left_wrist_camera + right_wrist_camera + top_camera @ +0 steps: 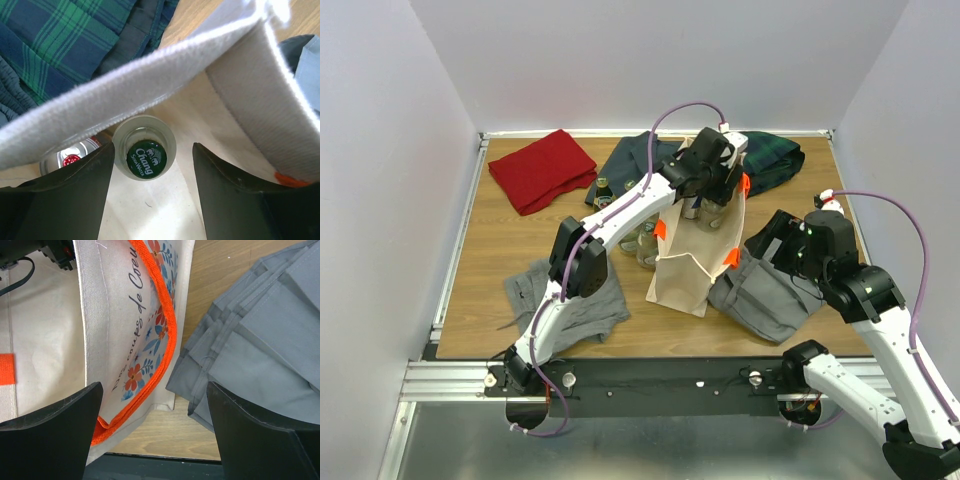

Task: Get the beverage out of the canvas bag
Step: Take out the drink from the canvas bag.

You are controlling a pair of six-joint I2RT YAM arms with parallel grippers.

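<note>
capped bottle (pixel 145 159), body visible inside canvas bag (pixel 150 80)

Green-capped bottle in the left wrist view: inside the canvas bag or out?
Inside: the bottle stands cap-up below the canvas bag's rim, between the left hand's open fingers.

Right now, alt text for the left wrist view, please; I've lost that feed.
The left gripper hangs open over a green-capped Chang bottle standing inside the canvas bag, the cap between its jaws, untouched. The bag's pale rim crosses above; plaid cloth lies beyond.
</note>
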